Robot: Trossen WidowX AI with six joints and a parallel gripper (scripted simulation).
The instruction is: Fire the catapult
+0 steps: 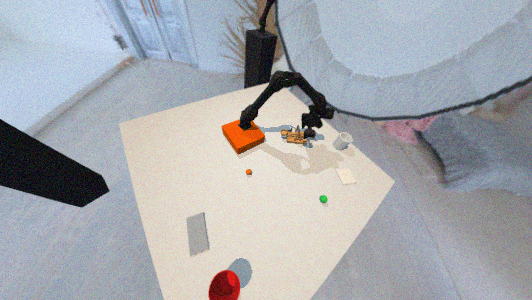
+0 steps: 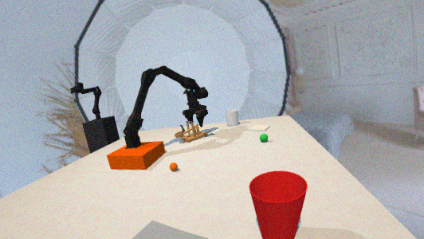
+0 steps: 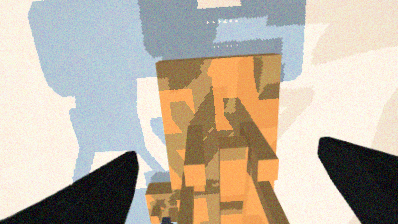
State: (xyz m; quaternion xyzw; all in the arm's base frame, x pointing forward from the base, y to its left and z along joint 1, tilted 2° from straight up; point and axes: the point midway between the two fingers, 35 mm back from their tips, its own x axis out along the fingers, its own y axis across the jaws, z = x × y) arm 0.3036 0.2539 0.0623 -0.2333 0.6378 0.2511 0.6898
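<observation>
Wrist view, and my pincer [image 1: 309, 134] [image 2: 194, 124] [image 3: 228, 152] is spread wide and empty, its tips either side of the wooden catapult [image 1: 298, 138] [image 2: 194, 138] [image 3: 220, 110], which sits lower centre, long axis running up the frame between them, presumably ready for an aiming grip!

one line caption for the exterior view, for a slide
Open gripper above the catapult, with the mug beyond and a red cup in front.

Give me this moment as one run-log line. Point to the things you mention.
open black jaws above orange-brown wooden catapult [image 1: 297, 137] [image 2: 193, 136] [image 3: 233, 165] | nothing held | round orange ball [image 1: 249, 172] [image 2: 174, 166] on table, unloaded | white cylindrical mug [image 1: 342, 141] [image 2: 232, 118] upright
</observation>
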